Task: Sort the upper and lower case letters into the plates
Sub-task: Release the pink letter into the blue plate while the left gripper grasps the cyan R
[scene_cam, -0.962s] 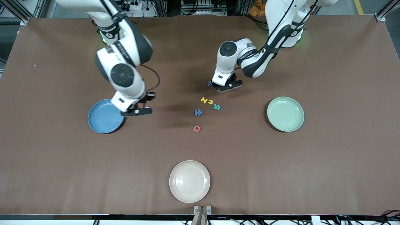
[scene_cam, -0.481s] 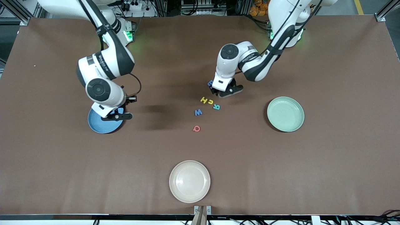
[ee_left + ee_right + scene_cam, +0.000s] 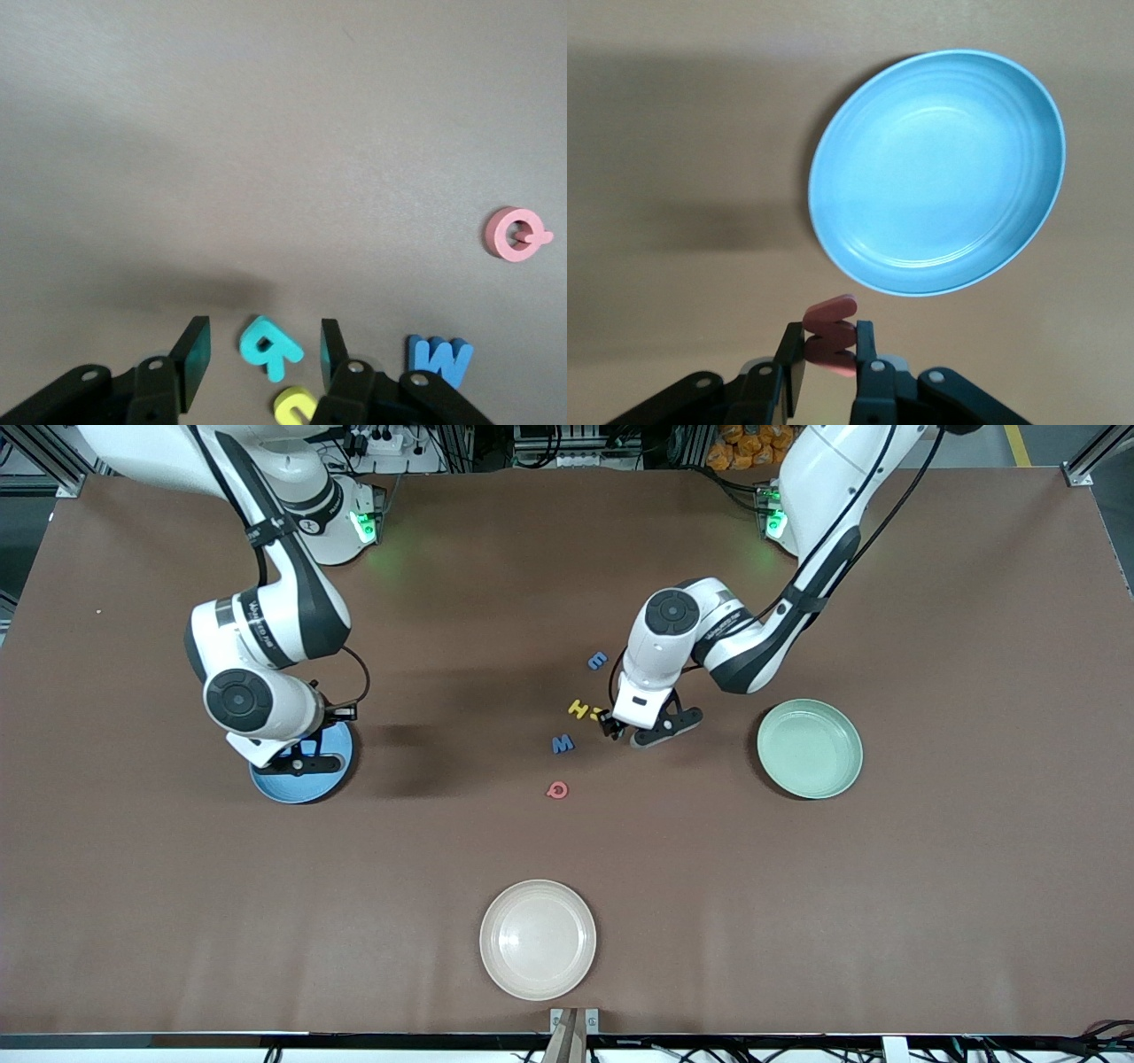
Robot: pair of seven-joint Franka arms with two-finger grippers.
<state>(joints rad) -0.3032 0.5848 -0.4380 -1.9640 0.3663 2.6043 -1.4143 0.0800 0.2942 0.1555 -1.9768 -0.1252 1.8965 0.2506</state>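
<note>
The right gripper (image 3: 828, 359) hangs over the blue plate (image 3: 297, 778), which sits toward the right arm's end of the table, well in from every edge. Its fingers are clamped on a red letter (image 3: 830, 329), pinched flat between the two pads, with the plate's rim just past the letter in the right wrist view.

The left gripper (image 3: 266, 359) is low over the cluster of letters near the middle of the table. Its fingers are spread apart and grip nothing. A teal letter R (image 3: 269, 346) lies on the table in the gap between them, touching neither finger. Just beside the R, close to the gripper body, sits a yellow letter c (image 3: 296, 405), partly hidden. A blue letter W (image 3: 563, 744) lies outside the fingers, and a red letter Q (image 3: 556, 789) lies alone, nearer the front camera than the W. A yellow letter H (image 3: 578, 708) sits beside the gripper, and a blue letter (image 3: 598, 660) lies farther from the front camera than the H.

The green plate (image 3: 809, 747) is toward the left arm's end of the table. A cream plate (image 3: 538, 939) rests near the middle of the front edge
</note>
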